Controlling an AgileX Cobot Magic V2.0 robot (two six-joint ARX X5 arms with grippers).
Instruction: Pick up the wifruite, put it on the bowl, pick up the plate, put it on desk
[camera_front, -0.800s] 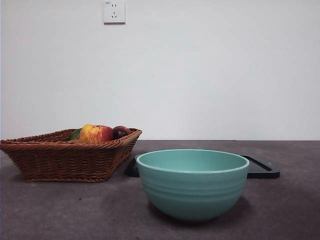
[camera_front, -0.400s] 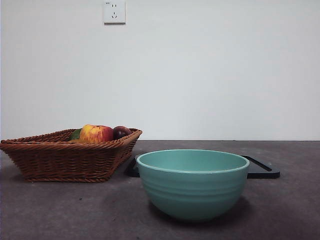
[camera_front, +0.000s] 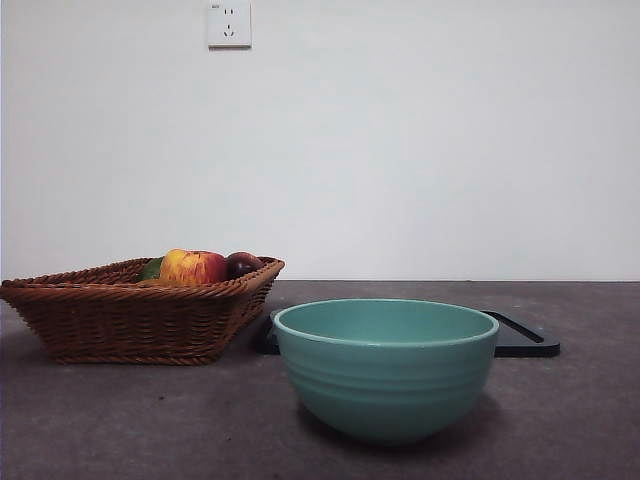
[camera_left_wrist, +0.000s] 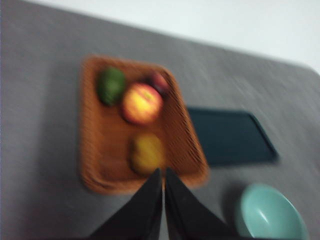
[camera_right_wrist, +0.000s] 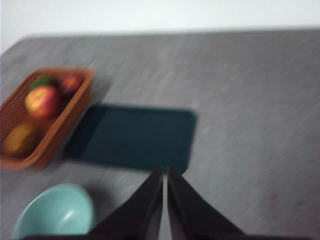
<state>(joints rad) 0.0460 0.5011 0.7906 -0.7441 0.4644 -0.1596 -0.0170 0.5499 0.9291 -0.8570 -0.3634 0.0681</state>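
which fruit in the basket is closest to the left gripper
The wifruite, the dull orange-brown one lying alone at the basket end just beyond the left gripper; the apple, green fruit and plum sit farther off.

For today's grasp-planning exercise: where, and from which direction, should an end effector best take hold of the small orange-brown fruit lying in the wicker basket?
Probably from above, closing on opposite sides of the small rounded orange-brown fruit. It lies low inside the brown wicker basket, whose raised walls block a sideways approach. It sits apart from the red-yellow apple, leaving room around it.
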